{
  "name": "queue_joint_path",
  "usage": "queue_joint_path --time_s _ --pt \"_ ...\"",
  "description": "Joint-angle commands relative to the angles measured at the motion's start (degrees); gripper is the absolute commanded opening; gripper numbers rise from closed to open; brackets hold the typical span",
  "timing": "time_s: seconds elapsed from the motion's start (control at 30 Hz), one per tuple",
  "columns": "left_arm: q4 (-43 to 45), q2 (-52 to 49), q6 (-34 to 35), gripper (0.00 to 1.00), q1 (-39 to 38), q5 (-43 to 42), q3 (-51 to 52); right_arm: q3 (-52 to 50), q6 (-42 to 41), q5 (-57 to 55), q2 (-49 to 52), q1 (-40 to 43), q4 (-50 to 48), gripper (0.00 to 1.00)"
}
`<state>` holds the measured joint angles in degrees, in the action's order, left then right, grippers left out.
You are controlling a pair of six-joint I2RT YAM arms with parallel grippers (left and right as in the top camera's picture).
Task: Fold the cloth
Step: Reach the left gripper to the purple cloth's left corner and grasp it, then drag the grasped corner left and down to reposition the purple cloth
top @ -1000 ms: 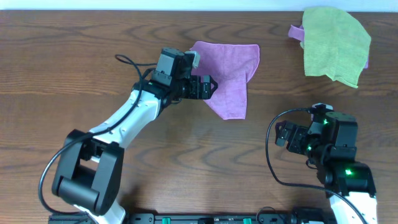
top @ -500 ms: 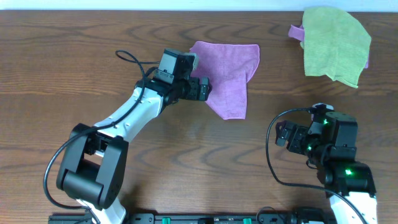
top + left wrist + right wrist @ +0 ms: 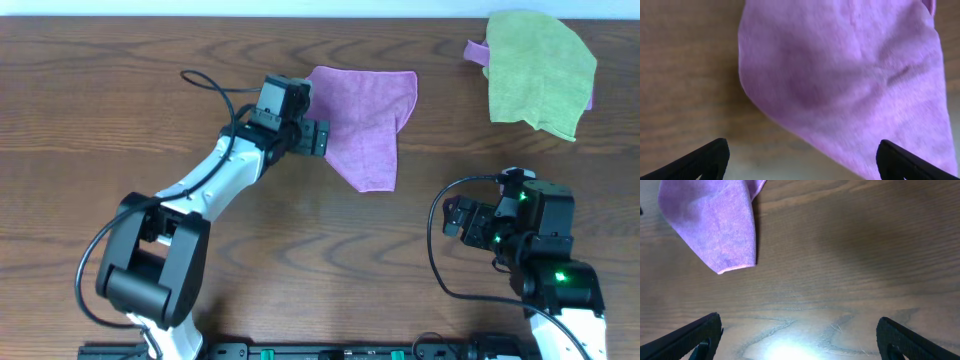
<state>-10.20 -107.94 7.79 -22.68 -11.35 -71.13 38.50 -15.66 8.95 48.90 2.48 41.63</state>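
The purple cloth (image 3: 365,120) lies flat on the wooden table at the upper middle, narrowing to a point toward the front. My left gripper (image 3: 322,137) is open at the cloth's left edge. In the left wrist view the cloth (image 3: 850,75) fills the upper right, and the gripper (image 3: 802,157) spans its lower left edge over bare wood. My right gripper (image 3: 452,217) is open at the lower right, well away from the cloth. The right wrist view shows the cloth's pointed end (image 3: 715,225) at the upper left, far from the gripper (image 3: 800,335).
A lime-green cloth (image 3: 540,72) lies at the back right, covering another purple piece (image 3: 476,50) that sticks out at its left. A black cable (image 3: 215,90) loops beside the left arm. A bright glare marks the wood under the right gripper.
The left gripper has drawn back to the left and slightly away, from over the cloth to its left edge. The right arm has stayed still.
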Motion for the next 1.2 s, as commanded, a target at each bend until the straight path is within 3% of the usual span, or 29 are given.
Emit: queue_joint_path --time_s 0.0,0.43,0.77,0.83,0.9,1.0,1.17 --pt "-0.2 -3.5 -1.4 0.95 1.2 1.4 -3.6 0.1 0.7 -0.6 -0.1 -0.3 0.2 0.99" --pt "-3.3 -13.6 -3.5 0.96 1.7 1.5 -13.9 0.1 0.7 -1.1 -0.1 -0.3 0.4 0.99" --pt "-3.1 -16.3 -4.0 0.96 2.8 1.5 -14.5 0.1 0.7 -1.1 -0.1 -0.3 0.6 0.99" --pt "-3.3 -16.4 -4.0 1.0 2.9 1.2 -14.5 0.1 0.7 -1.0 -0.1 -0.3 0.6 0.99" --pt "-3.2 -16.4 -3.9 0.85 2.9 0.9 -14.5 0.1 0.7 -1.0 -0.1 -0.3 0.6 0.99" --pt "-3.3 -16.4 -3.5 0.7 2.9 0.5 -14.5 0.1 0.7 -1.0 -0.1 -0.3 0.6 0.99" --pt "-3.3 -16.4 -2.8 0.64 2.9 -1.6 -14.5 0.1 0.7 -1.1 -0.1 -0.3 0.6 0.99"
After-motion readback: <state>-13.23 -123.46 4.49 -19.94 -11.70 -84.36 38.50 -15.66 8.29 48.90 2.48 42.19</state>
